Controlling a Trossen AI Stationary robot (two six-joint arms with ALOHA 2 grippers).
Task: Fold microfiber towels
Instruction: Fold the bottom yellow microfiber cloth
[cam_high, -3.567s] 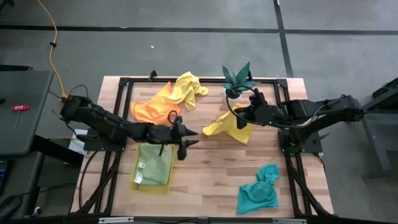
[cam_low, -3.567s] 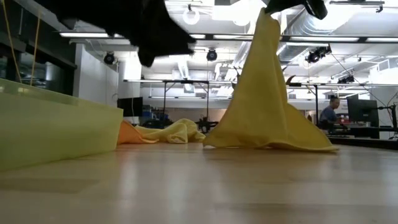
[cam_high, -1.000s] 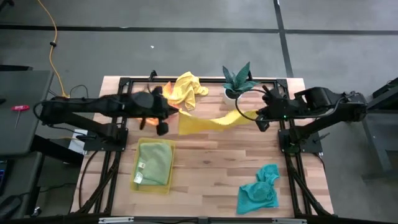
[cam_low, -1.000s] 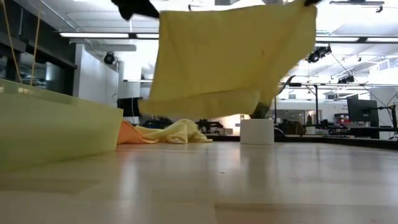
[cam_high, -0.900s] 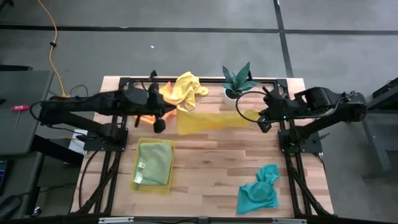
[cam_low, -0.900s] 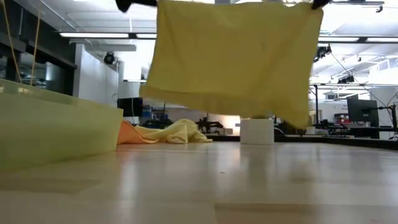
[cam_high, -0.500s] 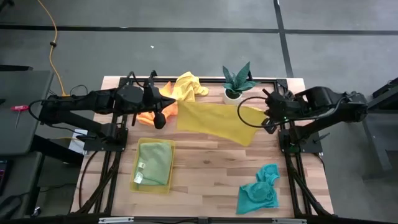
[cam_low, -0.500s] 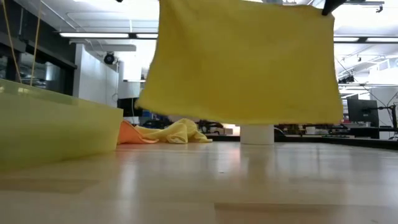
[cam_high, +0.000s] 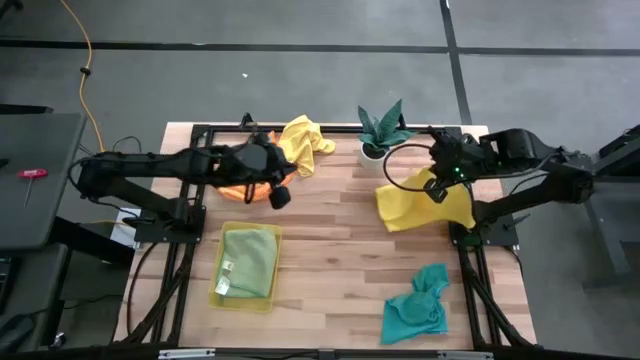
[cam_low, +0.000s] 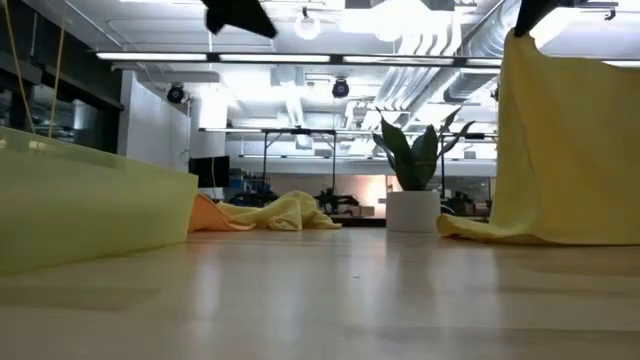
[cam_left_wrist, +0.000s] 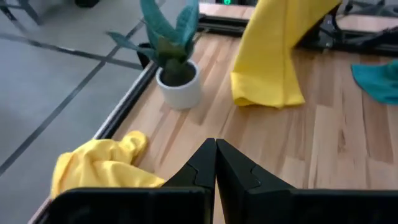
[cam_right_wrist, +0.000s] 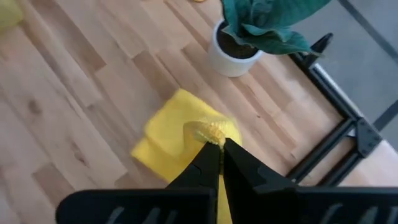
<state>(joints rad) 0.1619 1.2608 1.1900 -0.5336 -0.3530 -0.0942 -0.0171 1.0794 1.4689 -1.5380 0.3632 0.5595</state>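
A yellow towel (cam_high: 425, 205) hangs from my right gripper (cam_high: 437, 185), which is shut on it at the table's right side, near the potted plant. Its lower part (cam_low: 480, 230) is bunched on the wood. In the right wrist view the towel (cam_right_wrist: 177, 140) lies in folds below the fingers. My left gripper (cam_high: 280, 195) is shut on nothing, above the orange towel (cam_high: 235, 187) at the far left; its wrist view shows the shut fingers (cam_left_wrist: 216, 163) with the hanging towel (cam_left_wrist: 280, 50) farther off. A second yellow towel (cam_high: 300, 140) lies crumpled at the far edge. My right gripper pinches a bunched corner of the yellow towel (cam_right_wrist: 211, 132) between its two fingers, at their free ends. The fingers come from above, pointing down. The towel hangs slack below them as a tall drape (cam_low: 570, 150), with its lower edge resting on the table.
A potted plant (cam_high: 380, 130) stands at the far edge, just left of my right gripper. The translucent yellow tray (cam_high: 213, 290) at the near left holds an olive-green towel (cam_high: 250, 262). A teal towel (cam_high: 415, 310) lies crumpled at the near right. Bare wood lies in the middle.
The yellow towel was stretched in the air between both grippers. Its left corner has come away from my left gripper, and the cloth has swung to the right and dropped, now hanging from my right gripper alone with its lower part on the table.
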